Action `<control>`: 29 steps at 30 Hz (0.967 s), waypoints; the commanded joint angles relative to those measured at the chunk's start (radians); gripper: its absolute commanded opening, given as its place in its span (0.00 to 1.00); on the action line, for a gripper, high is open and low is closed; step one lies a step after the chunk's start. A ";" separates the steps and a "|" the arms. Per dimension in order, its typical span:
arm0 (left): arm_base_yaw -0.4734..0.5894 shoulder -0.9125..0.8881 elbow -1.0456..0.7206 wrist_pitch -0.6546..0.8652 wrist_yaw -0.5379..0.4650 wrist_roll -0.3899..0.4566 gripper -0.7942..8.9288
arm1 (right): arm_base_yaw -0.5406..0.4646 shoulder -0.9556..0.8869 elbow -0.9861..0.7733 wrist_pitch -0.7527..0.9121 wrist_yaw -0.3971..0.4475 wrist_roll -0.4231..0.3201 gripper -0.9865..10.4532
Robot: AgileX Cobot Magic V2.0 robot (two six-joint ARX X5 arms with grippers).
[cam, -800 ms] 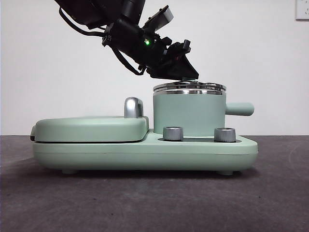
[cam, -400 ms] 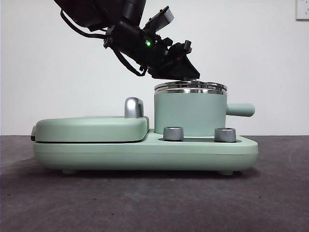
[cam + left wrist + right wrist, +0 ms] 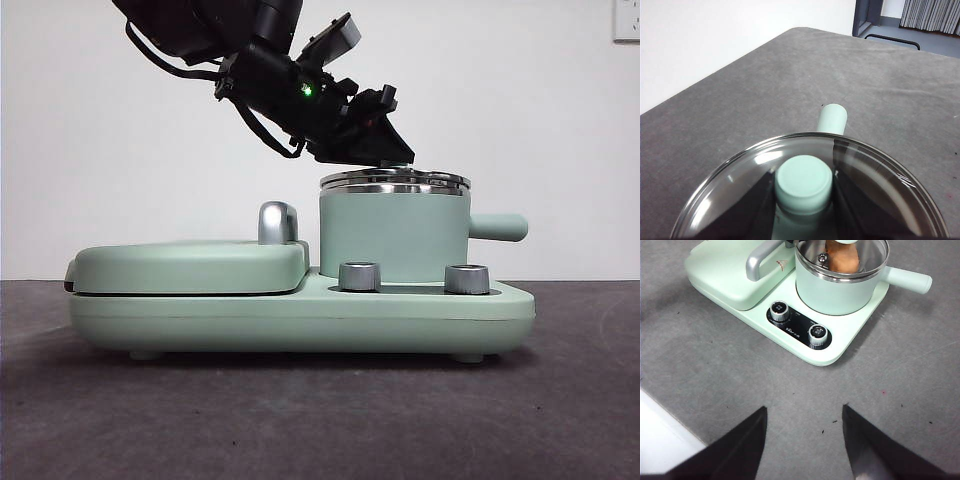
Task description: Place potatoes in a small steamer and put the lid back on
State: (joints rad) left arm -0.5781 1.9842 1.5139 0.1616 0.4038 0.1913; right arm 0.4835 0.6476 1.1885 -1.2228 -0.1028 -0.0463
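My left gripper has its two black jaws closed on either side of the mint-green knob of the lid, and as far as I can see they grip it. Compared with a second ago the arm sits in almost the same place, and over the last half second nothing has moved at all, so I judge the lid has reached its seat: in the front view its steel rim lies level on the rim of the steamer, with no gap that I can make out. The potato is inside the pot, showing orange-brown through the glass in the right wrist view. That leaves, in my judgement, only letting go of the knob and lifting clear. The left arm comes in from the upper left of the front view, dark and steeply slanted, with its tip right on top of the pot. My right gripper waits high above the table, well apart from the cooker base, its jaws spread wide and holding nothing.
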 commanded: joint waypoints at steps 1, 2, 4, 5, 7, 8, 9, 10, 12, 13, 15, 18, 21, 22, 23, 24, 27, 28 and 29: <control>-0.005 0.049 0.017 -0.007 -0.002 0.007 0.09 | 0.005 0.005 0.010 0.011 0.003 0.013 0.29; -0.005 0.049 0.017 -0.008 -0.002 0.007 0.09 | 0.005 0.005 0.010 0.011 0.003 0.013 0.29; -0.005 0.049 0.017 -0.006 -0.002 0.008 0.09 | 0.005 0.005 0.010 0.011 0.003 0.014 0.29; -0.005 0.049 0.017 -0.006 -0.002 0.010 0.09 | 0.005 0.005 0.010 0.011 0.003 0.014 0.29; -0.005 0.049 0.017 -0.006 -0.002 0.011 0.09 | 0.005 0.005 0.010 0.011 0.003 0.014 0.29; -0.005 0.049 0.017 -0.006 -0.002 0.011 0.09 | 0.005 0.005 0.010 0.011 0.003 0.016 0.29; -0.005 0.049 0.017 -0.006 -0.002 0.013 0.09 | 0.005 0.005 0.010 0.011 0.003 0.019 0.29; -0.005 0.049 0.017 -0.005 -0.002 0.016 0.09 | 0.005 0.005 0.010 0.010 0.003 0.023 0.29; -0.005 0.049 0.017 -0.003 -0.002 0.025 0.09 | 0.005 0.005 0.010 0.010 0.003 0.033 0.29; -0.005 0.049 0.017 -0.003 -0.002 0.030 0.09 | 0.005 0.005 0.010 0.010 0.003 0.038 0.29; -0.005 0.049 0.016 0.002 -0.002 0.032 0.09 | 0.005 0.005 0.010 0.010 0.003 0.040 0.29; -0.005 0.049 0.016 0.026 -0.002 0.034 0.09 | 0.005 0.005 0.010 0.010 0.003 0.040 0.29; -0.005 0.049 0.016 0.040 -0.002 0.032 0.09 | 0.005 0.005 0.010 0.010 0.003 0.043 0.29; -0.005 0.049 0.016 0.038 -0.002 0.032 0.09 | 0.005 0.005 0.010 0.010 0.003 0.043 0.29; -0.005 0.049 0.016 0.032 -0.002 0.032 0.09 | 0.005 0.005 0.010 0.011 0.003 0.043 0.29; -0.005 0.049 0.016 0.025 -0.002 0.032 0.09 | 0.005 0.005 0.010 0.011 0.003 0.043 0.29; -0.005 0.049 0.016 0.002 -0.001 0.033 0.09 | 0.005 0.005 0.010 0.012 0.003 0.043 0.29; -0.005 0.049 0.016 -0.005 -0.001 0.033 0.09 | 0.005 0.005 0.010 0.013 0.003 0.043 0.29; -0.005 0.049 0.016 -0.011 -0.001 0.033 0.09 | 0.005 0.005 0.010 0.015 0.003 0.043 0.29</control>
State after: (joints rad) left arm -0.5781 1.9965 1.5173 0.1764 0.4076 0.2211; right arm 0.4835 0.6476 1.1885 -1.2221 -0.1017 -0.0177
